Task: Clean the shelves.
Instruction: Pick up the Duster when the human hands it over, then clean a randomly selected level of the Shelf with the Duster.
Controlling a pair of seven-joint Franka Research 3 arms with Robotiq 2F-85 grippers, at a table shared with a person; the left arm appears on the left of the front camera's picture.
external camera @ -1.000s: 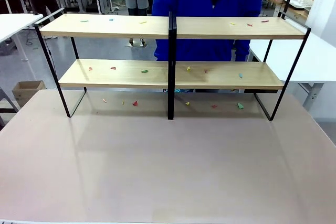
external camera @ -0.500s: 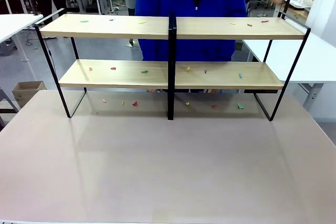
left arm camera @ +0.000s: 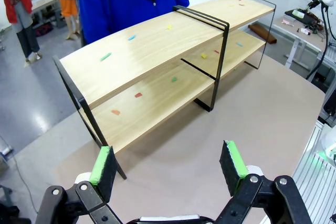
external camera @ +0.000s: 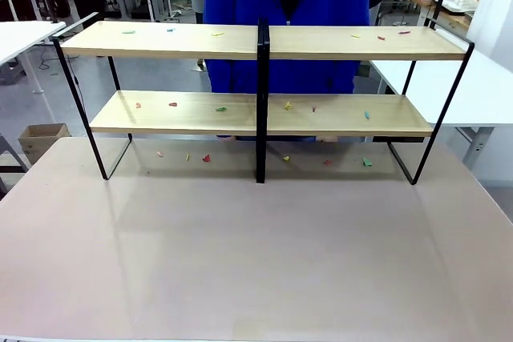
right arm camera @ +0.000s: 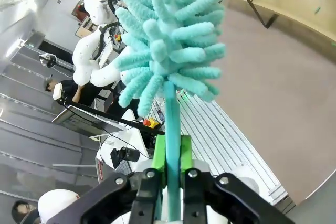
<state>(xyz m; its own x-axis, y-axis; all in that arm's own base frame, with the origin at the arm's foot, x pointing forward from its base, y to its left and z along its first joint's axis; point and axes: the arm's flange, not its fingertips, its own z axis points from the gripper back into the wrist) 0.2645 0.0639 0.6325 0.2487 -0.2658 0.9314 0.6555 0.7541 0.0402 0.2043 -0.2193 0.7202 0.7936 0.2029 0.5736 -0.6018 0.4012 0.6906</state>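
In your right wrist view, the right gripper [right arm camera: 170,155] rises from the bottom edge, its green pads [right arm camera: 159,153] pinched tight on the thin teal handle of a duster [right arm camera: 168,30]. The duster's fluffy mint head stands straight up along the fingers into the upper middle of the frame. That wrist is rolled, so the tabletop slants across the right half. A small label [right arm camera: 99,170] on the gear at lower left is too small for you to read. In your left wrist view, the left gripper [left arm camera: 168,163] sits at the bottom edge with its fingers spread wide. Only bare tabletop [left arm camera: 252,124] shows between the pads, and the wrist looks down at a slant across the table. Beyond it stand the shelves [left arm camera: 147,51], running from the middle left to the upper right of that frame. In the front view they span the upper half, well back on the beige tabletop. Their two light-wood boards sit in a thin black frame with a black post in the centre. Small coloured scraps [external camera: 206,158] dot both boards and the tabletop beneath them. None carries print you can make out. Behind the shelves, at top centre, a person in a blue jacket [external camera: 240,6] stands close to the far edge.
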